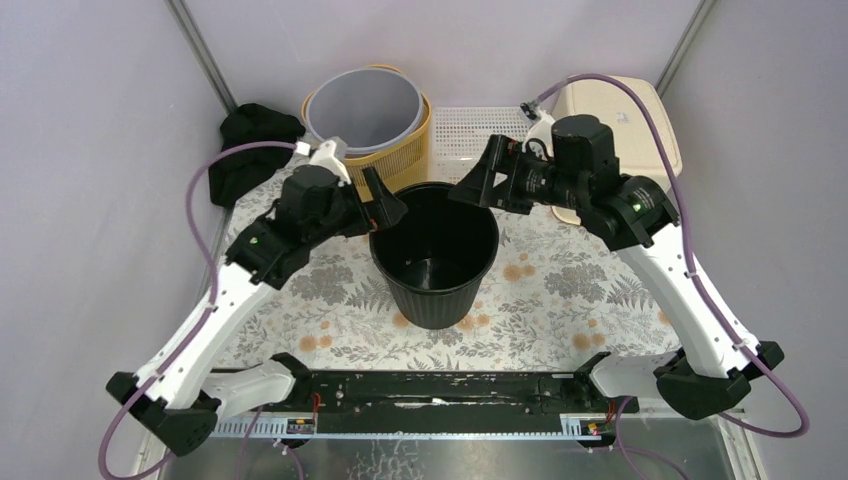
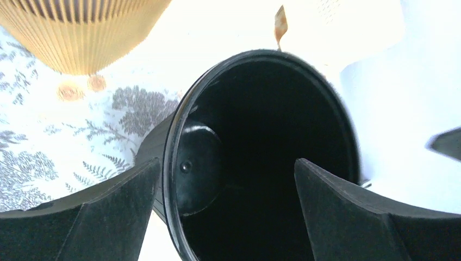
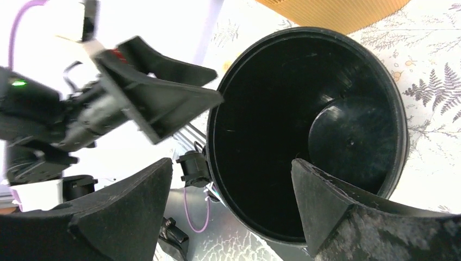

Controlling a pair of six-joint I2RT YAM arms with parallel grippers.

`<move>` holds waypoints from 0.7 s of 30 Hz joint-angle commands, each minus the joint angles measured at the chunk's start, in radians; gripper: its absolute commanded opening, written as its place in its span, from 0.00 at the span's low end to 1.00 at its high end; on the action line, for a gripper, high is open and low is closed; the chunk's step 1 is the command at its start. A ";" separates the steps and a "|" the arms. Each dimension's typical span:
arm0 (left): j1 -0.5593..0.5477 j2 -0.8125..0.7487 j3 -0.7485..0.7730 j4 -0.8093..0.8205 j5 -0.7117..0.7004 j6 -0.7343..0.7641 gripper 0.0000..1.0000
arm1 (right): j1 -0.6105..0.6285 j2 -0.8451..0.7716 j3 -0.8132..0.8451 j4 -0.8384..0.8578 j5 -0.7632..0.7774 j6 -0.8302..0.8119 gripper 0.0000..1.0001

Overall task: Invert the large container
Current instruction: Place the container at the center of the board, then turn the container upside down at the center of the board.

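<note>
The large black container (image 1: 435, 255) stands upright, mouth up, in the middle of the floral tablecloth. My left gripper (image 1: 388, 203) is open at its left rim. In the left wrist view (image 2: 226, 163) one finger is outside the wall and the other over the inside of the container (image 2: 272, 136). My right gripper (image 1: 470, 188) is open at the back right rim. In the right wrist view (image 3: 231, 161) the rim of the container (image 3: 304, 125) lies between the fingers. Neither gripper is closed on the rim. The left gripper (image 3: 163, 92) shows beside the mouth.
A yellow ribbed basket holding a grey tub (image 1: 368, 110) stands just behind the container. A white perforated tray (image 1: 478, 130) and a beige lidded box (image 1: 620, 110) sit at the back right. A black cloth (image 1: 250, 140) lies at the back left.
</note>
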 commanded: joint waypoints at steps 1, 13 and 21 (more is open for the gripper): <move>-0.003 -0.081 0.139 -0.101 -0.096 0.030 1.00 | 0.055 0.020 0.049 0.008 0.038 0.019 0.87; -0.003 -0.236 0.250 -0.228 -0.187 0.037 1.00 | 0.320 0.292 0.287 -0.139 0.294 0.035 0.85; -0.003 -0.287 0.242 -0.247 -0.199 0.047 1.00 | 0.461 0.527 0.511 -0.286 0.482 0.059 0.81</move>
